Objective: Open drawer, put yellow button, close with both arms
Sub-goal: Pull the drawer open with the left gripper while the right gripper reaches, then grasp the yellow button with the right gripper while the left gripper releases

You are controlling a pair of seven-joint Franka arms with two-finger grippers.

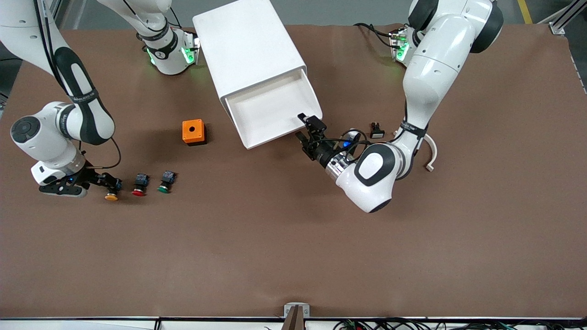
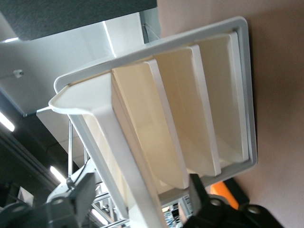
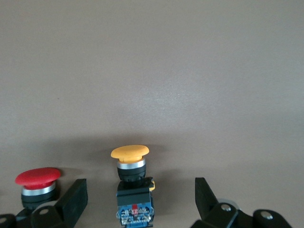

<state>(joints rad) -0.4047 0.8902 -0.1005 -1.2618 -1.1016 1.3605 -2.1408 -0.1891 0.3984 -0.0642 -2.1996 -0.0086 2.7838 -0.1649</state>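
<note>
With the drawer (image 1: 270, 112) pulled out, my left gripper (image 1: 311, 129) sat at its front lip, jaws apart. My right gripper (image 3: 141, 199), jaws wide, straddled the yellow button (image 1: 111, 196) on the table beside the red button (image 1: 139, 192). I judged the pick-up was in hand, needing closure on its body.

The right wrist view cuts off half the red button (image 3: 37, 184). The left wrist view crops the cabinet (image 2: 237, 95), so the drawer (image 2: 102, 142) shows only in part. The small black part (image 1: 376, 130) by the left arm is too tiny to identify.
</note>
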